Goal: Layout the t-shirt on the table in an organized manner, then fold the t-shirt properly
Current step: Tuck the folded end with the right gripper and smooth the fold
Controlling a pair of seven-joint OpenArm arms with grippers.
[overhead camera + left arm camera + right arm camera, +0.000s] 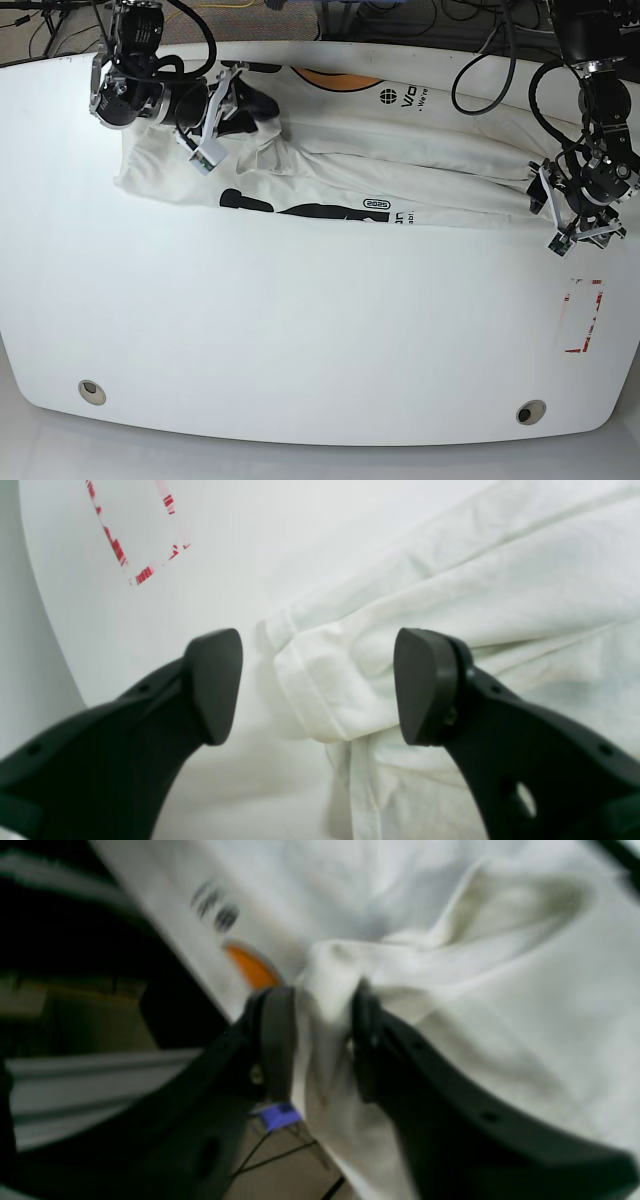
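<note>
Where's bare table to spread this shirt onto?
The wide strip of table between the t-shirt and the near edge is free. Far side is crowded: right gripper clamps cloth, left gripper hovers open beside the red tape marks.

base: high, looking down | wrists: close on t-shirt [400,150]

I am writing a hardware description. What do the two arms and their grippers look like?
Both arms are black and silver, with black cables looping along them. The left gripper and the right gripper have matte black curved fingers ending in flat rounded pads, with small holes along them.
</note>
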